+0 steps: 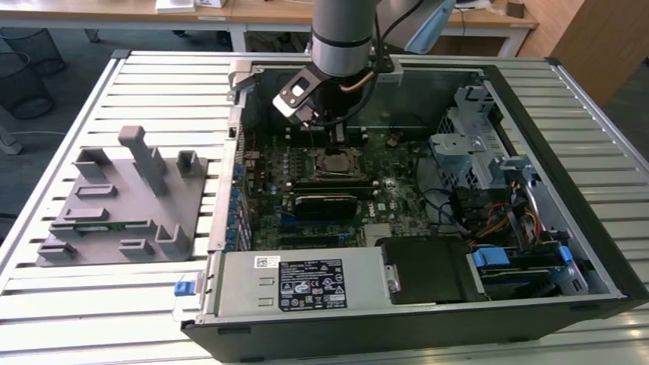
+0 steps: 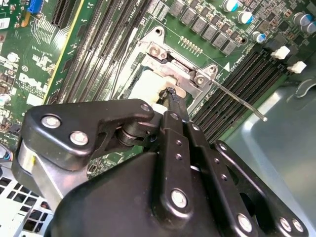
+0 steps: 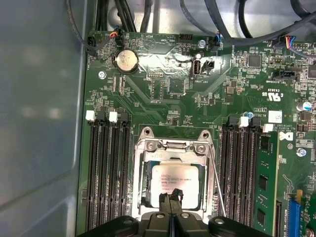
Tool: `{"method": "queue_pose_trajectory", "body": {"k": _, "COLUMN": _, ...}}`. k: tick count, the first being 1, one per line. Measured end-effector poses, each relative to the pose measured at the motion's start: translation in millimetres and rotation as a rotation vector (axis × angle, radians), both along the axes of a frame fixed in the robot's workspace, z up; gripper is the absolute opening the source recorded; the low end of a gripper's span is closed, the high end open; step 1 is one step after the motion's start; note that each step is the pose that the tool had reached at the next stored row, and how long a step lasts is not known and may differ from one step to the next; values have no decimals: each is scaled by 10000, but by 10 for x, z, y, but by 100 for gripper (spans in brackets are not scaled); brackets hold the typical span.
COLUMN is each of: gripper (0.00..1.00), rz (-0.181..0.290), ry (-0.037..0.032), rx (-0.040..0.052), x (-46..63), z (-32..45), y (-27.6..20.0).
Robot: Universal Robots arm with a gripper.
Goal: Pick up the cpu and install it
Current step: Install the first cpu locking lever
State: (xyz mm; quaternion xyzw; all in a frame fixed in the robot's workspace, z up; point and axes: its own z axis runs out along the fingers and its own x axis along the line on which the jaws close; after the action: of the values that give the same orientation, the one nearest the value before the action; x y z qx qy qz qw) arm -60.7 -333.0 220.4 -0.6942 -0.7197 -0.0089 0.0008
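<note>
Cpu [image 3: 176,182] lay flat inside the socket frame [image 3: 173,146], silver top up. Gripper [image 3: 171,199] stood at the cpu's edge within that frame, its fingers pressed together tip to tip. Nothing was seen clamped between them.

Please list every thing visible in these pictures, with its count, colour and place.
computer case: one, black, open, on the table
table: one, pale, slatted
fixture: one, grey, on the table, exterior view's left
motherboard: one, green, inside the case
power supply: one, silver, inside the case
socket frame: one, grey metal, on the motherboard
cpu: one, silver, in the socket frame
arm: one, grey, above the case
gripper: one, black, shut, tips at the cpu's edge
</note>
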Motion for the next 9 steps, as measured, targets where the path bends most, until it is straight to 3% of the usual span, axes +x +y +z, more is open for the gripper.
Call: {"method": "queue_pose_trajectory", "body": {"k": 9, "gripper": 11, "rz": 0, "ry": -2, "rx": 2, "x": 0, "z": 67, "y": 1}}
